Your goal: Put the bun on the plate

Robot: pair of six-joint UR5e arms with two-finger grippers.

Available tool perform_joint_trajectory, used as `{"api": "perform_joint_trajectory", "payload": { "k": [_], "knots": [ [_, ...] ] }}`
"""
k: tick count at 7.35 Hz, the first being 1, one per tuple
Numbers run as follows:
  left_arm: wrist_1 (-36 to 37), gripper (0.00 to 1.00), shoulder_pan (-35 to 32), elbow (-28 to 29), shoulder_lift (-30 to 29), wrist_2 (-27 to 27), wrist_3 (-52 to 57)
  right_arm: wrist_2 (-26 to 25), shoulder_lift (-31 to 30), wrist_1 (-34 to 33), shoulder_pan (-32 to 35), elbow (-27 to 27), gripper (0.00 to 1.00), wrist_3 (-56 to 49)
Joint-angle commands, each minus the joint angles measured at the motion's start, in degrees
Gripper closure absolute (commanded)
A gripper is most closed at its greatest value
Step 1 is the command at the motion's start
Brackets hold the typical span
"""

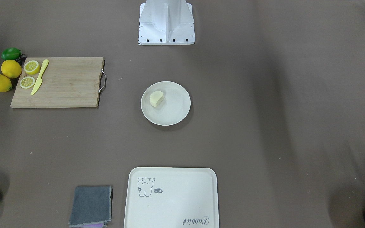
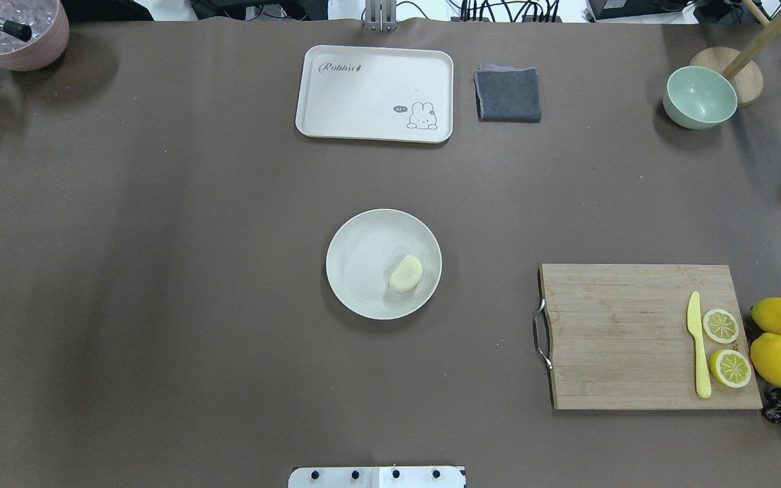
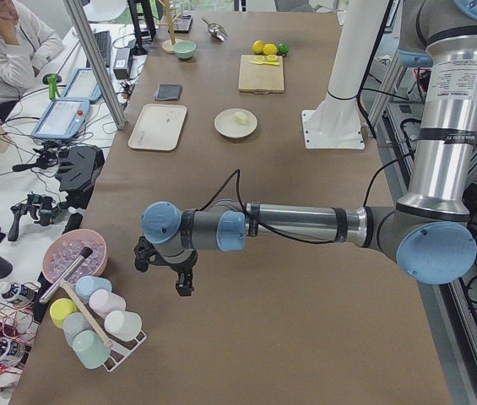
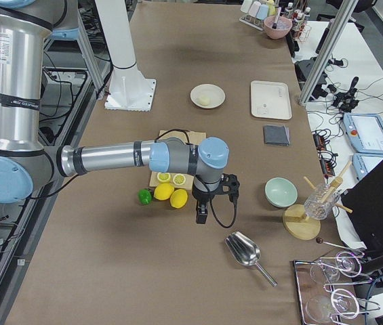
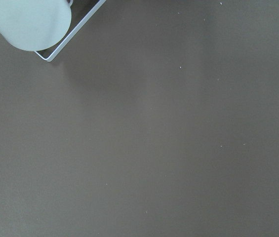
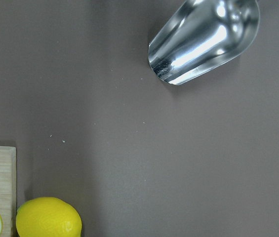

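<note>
The pale cream bun (image 1: pixel 156 98) (image 2: pixel 405 273) lies on the round off-white plate (image 1: pixel 176 110) (image 2: pixel 360 261) at the middle of the table, toward the plate's edge nearest the cutting board. Both grippers are far from it and show only in the side views. My left gripper (image 3: pixel 183 283) hangs over the table's left end beside a rack of cups. My right gripper (image 4: pixel 201 215) hangs over the right end by the lemons. I cannot tell whether either is open or shut. Neither wrist view shows any fingers.
A wooden cutting board (image 2: pixel 634 335) holds a yellow knife (image 2: pixel 699 346) and lemon slices (image 2: pixel 721 325), with whole lemons (image 2: pixel 778 359) and a lime beside it. A cream tray (image 2: pixel 375 93), grey cloth (image 2: pixel 508 94), green bowl (image 2: pixel 699 98), pink bowl (image 2: pixel 14 30) and metal scoop (image 6: pixel 203 39) stand around.
</note>
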Motion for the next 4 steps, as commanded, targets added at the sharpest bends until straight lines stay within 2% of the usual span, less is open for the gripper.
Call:
{"api": "perform_joint_trajectory", "payload": {
  "k": [1,2,3,4],
  "knots": [
    [0.0,0.02,0.0,0.1,0.2,0.1,0.1,-0.4,-0.1,0.0,0.2,-0.4,0.00,0.2],
    [0.0,0.01,0.0,0.0,0.2,1.7,0.1,-0.3,-0.1,1.6,0.3,-3.2,0.00,0.1],
    [0.0,0.02,-0.1,-0.1,-0.2,5.6,0.2,-0.1,-1.0,6.0,1.3,-5.1,0.00,0.1],
    [0.3,0.01,-0.1,-0.1,-0.2,6.7,0.2,-0.3,-1.7,9.2,2.5,-6.0,0.00,-0.1]
  ]
}}
